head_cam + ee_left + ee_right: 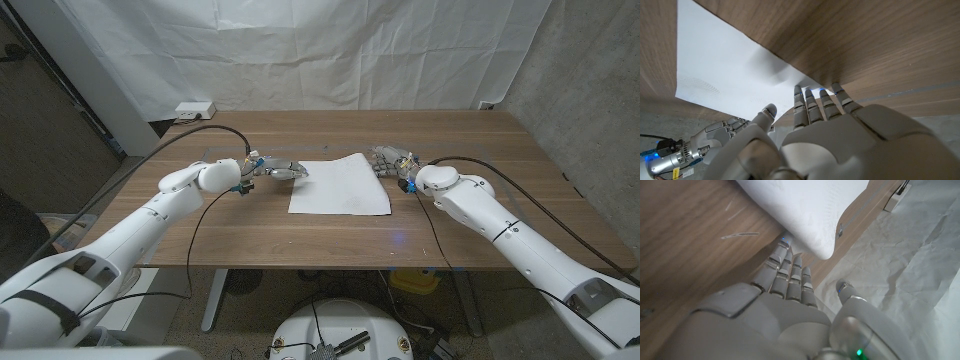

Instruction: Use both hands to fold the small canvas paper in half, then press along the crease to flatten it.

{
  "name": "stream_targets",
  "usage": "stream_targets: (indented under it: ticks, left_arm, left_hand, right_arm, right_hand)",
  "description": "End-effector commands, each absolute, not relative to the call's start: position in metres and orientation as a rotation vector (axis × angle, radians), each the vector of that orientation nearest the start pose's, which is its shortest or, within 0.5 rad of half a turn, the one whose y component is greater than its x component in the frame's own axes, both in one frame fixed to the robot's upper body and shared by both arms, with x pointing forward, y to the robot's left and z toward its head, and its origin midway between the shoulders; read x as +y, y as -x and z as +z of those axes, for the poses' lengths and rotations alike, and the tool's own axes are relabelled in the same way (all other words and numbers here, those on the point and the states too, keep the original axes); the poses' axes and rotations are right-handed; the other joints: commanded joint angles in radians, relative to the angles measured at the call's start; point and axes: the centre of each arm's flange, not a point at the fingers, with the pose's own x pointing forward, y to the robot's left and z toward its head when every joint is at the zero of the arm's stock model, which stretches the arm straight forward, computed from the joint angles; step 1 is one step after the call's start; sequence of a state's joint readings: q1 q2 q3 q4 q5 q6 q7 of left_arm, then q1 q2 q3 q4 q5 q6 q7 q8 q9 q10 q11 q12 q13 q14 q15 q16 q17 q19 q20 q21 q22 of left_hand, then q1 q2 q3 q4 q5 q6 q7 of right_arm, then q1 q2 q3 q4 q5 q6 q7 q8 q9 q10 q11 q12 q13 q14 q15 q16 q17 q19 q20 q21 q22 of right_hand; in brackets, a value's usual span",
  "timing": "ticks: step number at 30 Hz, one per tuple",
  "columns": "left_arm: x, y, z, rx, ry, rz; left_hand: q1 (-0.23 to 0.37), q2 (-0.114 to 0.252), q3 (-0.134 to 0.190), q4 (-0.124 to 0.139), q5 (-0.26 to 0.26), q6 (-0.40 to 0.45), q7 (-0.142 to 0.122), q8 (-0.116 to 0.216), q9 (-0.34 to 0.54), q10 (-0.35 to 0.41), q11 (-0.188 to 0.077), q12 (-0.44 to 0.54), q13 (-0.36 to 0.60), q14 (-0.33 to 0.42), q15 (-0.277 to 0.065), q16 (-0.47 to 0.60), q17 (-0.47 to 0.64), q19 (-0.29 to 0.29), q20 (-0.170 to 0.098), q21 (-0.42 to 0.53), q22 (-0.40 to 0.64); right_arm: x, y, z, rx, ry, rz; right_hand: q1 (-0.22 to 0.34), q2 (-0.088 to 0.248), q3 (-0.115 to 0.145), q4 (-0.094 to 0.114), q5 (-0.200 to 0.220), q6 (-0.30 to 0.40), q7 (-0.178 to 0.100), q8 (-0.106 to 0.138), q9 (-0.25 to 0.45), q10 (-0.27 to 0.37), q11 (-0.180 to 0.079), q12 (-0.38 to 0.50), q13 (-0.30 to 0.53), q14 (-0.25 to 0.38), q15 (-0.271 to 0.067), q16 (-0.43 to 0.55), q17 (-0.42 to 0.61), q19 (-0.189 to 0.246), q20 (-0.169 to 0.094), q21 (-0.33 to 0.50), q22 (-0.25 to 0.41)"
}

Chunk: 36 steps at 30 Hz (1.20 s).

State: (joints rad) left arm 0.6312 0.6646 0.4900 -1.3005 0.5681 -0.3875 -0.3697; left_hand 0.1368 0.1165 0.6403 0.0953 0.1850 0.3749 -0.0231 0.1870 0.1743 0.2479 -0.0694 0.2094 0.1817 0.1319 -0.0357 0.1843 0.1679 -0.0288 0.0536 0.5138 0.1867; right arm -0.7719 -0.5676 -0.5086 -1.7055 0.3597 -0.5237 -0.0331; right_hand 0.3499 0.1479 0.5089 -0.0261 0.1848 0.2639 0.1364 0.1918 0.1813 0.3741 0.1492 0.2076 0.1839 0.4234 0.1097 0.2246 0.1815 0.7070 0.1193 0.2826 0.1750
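canvas paper (341, 186): white sheet, mid wooden table (450, 240), between hands | left hand (281, 171): at left edge, fingers (812, 107) together over the paper, thumb apart | right hand (390, 162): at right far corner, fingers (790, 272) together beneath raised edge

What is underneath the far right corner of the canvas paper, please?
The right hand's fingers reach under the lifted corner of the canvas paper; their tips are covered by it. Elsewhere it lies on the wooden table.

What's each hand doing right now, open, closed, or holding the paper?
Left hand: fingers at the edge of the canvas paper; open, not gripping.
Right hand: fingers under the lifted corner, no closed grip visible; cannot be told.
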Motion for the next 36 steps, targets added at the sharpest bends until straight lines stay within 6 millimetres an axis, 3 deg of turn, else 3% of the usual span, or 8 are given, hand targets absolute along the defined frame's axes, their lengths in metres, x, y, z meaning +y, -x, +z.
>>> stream_targets:
  ticks: [1,7,8,13,16,20,27,36]
  left_arm:
    - [0.25,-0.659,0.001,-0.539,-1.537,-0.437]
    - [0.249,-0.662,0.003,-0.539,-1.536,-0.438]
    - [0.249,-0.663,0.003,-0.538,-1.537,-0.438]
    - [0.249,-0.666,0.003,-0.538,-1.532,-0.44]
    - [0.248,-0.667,0.003,-0.539,-1.53,-0.441]
    - [0.247,-0.669,0.003,-0.538,-1.527,-0.444]
    - [0.243,-0.67,0.001,-0.529,-1.532,-0.447]
    - [0.218,-0.658,-0.005,-0.392,-1.609,-0.367]
  left_hand:
    - [-0.005,0.0,0.0,0.002,0.006,-0.004,-0.001,-0.003,0.004,0.002,0.0,-0.003,0.003,-0.006,-0.034,-0.005,0.001,-0.001,0.0,-0.004,0.0]
    - [-0.005,0.001,0.001,0.002,0.006,-0.006,-0.001,-0.004,0.004,0.002,-0.001,-0.004,0.003,-0.007,-0.034,-0.005,0.001,-0.002,-0.001,-0.005,0.0]
    - [-0.005,0.001,0.001,0.002,0.006,-0.006,0.0,-0.004,0.004,0.002,-0.001,-0.004,0.003,-0.007,-0.034,-0.005,0.001,-0.001,0.0,-0.005,0.0]
    - [-0.006,0.002,0.002,0.003,0.007,-0.006,0.0,-0.004,0.004,0.0,0.002,-0.005,0.003,-0.008,-0.034,-0.006,0.001,-0.001,0.001,-0.006,0.0]
    - [-0.006,0.003,0.002,0.003,0.007,-0.007,0.0,-0.004,0.004,-0.001,0.001,-0.005,0.003,-0.008,-0.034,-0.006,0.001,-0.001,0.001,-0.006,0.0]
    - [-0.007,0.004,0.003,0.003,0.007,-0.008,0.0,-0.004,0.004,0.0,0.002,-0.005,0.003,-0.007,-0.034,-0.005,0.001,-0.001,0.001,-0.007,0.0]
    - [-0.008,0.005,0.003,0.004,0.007,-0.008,-0.001,-0.004,0.004,0.002,0.0,-0.005,0.003,-0.007,-0.035,-0.005,0.001,-0.002,0.0,-0.009,0.0]
    - [-0.023,-0.01,-0.007,0.01,0.005,-0.001,-0.006,-0.001,0.004,0.03,-0.003,0.004,0.004,0.015,-0.033,0.003,0.003,-0.003,0.002,-0.013,0.001]
  right_arm:
    - [-0.195,-0.642,-0.026,-0.178,0.348,0.298]
    - [-0.197,-0.641,-0.025,-0.179,0.345,0.278]
    - [-0.198,-0.641,-0.025,-0.178,0.345,0.272]
    - [-0.2,-0.64,-0.021,-0.158,0.37,0.23]
    - [-0.202,-0.639,-0.019,-0.141,0.381,0.209]
    - [-0.204,-0.637,-0.017,-0.115,0.388,0.174]
    - [-0.212,-0.631,-0.015,-0.095,0.392,0.091]
    - [-0.215,-0.629,-0.009,-0.085,0.398,0.053]
  right_hand:
    - [0.044,-0.009,0.006,-0.048,-0.004,-0.004,0.013,-0.005,0.004,0.028,0.015,0.006,0.003,0.068,0.0,0.019,0.008,0.069,-0.005,0.022,0.006]
    - [0.077,-0.016,0.007,-0.083,-0.006,0.014,0.015,0.003,0.005,0.073,0.018,0.019,0.003,0.117,-0.002,0.031,0.014,0.087,-0.014,0.025,0.008]
    - [0.086,-0.018,0.006,-0.093,-0.007,0.032,0.013,0.009,0.005,0.096,0.02,0.025,0.004,0.141,-0.022,0.039,0.017,0.107,-0.021,0.032,0.009]
    - [0.122,-0.012,-0.009,-0.118,-0.01,0.132,0.007,0.029,0.008,0.201,0.015,0.057,0.011,0.285,-0.059,0.097,0.048,0.191,-0.045,0.068,0.018]
    - [0.15,-0.015,-0.03,-0.127,-0.009,0.176,0.005,0.024,0.011,0.302,0.009,0.098,0.023,0.459,-0.11,0.192,0.107,0.28,-0.07,0.138,0.051]
    - [0.163,-0.015,-0.049,-0.127,-0.008,0.22,0.004,0.026,0.014,0.378,0.005,0.14,0.04,0.552,-0.14,0.258,0.163,0.321,-0.075,0.191,0.083]
    - [0.166,-0.018,-0.058,-0.126,-0.008,0.25,0.002,0.031,0.015,0.373,0.005,0.142,0.043,0.547,-0.131,0.269,0.187,0.329,-0.079,0.213,0.1]
    - [0.173,-0.003,-0.07,-0.117,-0.005,0.28,0.004,0.027,0.017,0.42,0.006,0.167,0.046,0.626,-0.162,0.323,0.239,0.392,-0.111,0.292,0.146]
